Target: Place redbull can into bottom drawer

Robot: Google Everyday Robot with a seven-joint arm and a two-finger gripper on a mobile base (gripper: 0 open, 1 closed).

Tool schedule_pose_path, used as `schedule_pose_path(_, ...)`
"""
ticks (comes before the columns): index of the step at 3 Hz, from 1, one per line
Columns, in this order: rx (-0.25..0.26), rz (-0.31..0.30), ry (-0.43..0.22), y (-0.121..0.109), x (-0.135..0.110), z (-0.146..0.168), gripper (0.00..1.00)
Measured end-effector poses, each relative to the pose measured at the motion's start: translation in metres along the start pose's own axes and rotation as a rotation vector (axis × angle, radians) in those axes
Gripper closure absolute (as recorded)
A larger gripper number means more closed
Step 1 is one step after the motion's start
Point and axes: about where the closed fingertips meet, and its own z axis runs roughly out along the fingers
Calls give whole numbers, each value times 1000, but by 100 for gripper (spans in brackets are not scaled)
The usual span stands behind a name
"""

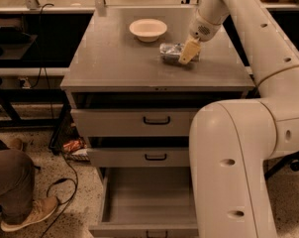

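Observation:
The redbull can (170, 52), small and shiny silver, lies on its side on the grey cabinet top (115, 58), right of centre. My gripper (187, 53) is down at the can's right end, touching or very close to it. Whether it grips the can is not visible. The bottom drawer (144, 197) is pulled out wide, and its deep grey tray shows nothing inside. Its small dark handle (157, 233) is at the lower edge of the view.
A cream bowl (148, 29) stands behind and left of the can. The two upper drawers (157, 120) are slightly ajar. My arm's bulky body (238, 172) covers the cabinet's right side. A person's leg and shoe (21, 209) and cables lie on the floor at the left.

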Motion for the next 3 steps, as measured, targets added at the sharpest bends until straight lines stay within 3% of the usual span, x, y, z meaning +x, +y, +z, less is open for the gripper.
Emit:
schedule_pose_path(1,21,-15,-68,16,-1,-50,100)
schedule_pose_path(2,-12,-24,-95,55,3,-80,100)
schedule_pose_path(3,-52,-25,-74,70,6,-65,100)
